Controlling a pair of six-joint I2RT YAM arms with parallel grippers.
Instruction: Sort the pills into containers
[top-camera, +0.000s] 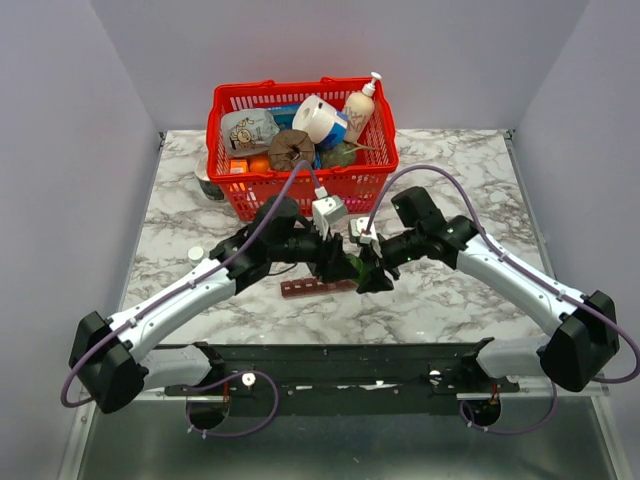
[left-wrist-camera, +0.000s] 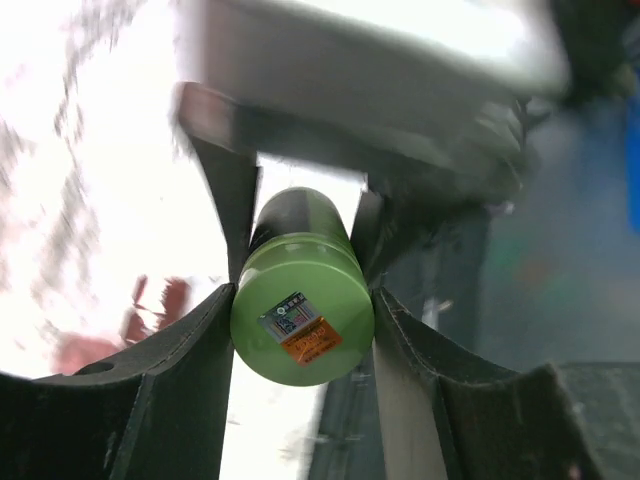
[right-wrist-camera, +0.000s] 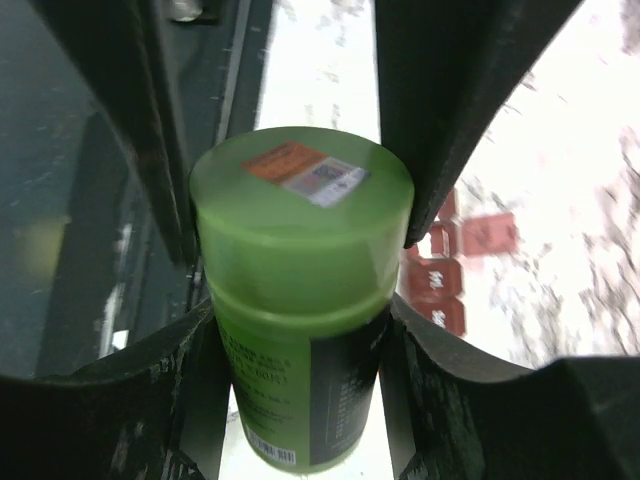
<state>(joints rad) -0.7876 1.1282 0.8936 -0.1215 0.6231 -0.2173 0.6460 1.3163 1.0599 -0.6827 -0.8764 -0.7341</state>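
Long narrow dark red plastic pill organizer (top-camera: 318, 288) lies flat on the white marble table (top-camera: 450, 300), close by the spot where the two claws meet, a touch toward the left arm's side. It is near, but not squarely under them. Up top is the small green cylindrical plastic bottle (right-wrist-camera: 300, 200), with the right claw (right-wrist-camera: 300, 310) grasping its body and the left claw (left-wrist-camera: 302, 295) clenched on the cap. The danger: if the cap comes off with the mouth off-target, pills scatter across the marble. A weak pinch, and the bottle drops.

The left gripper (left-wrist-camera: 302, 305) and right gripper (right-wrist-camera: 298, 305) (facing) clamp 1 bottle (right-wrist-camera: 300, 210).
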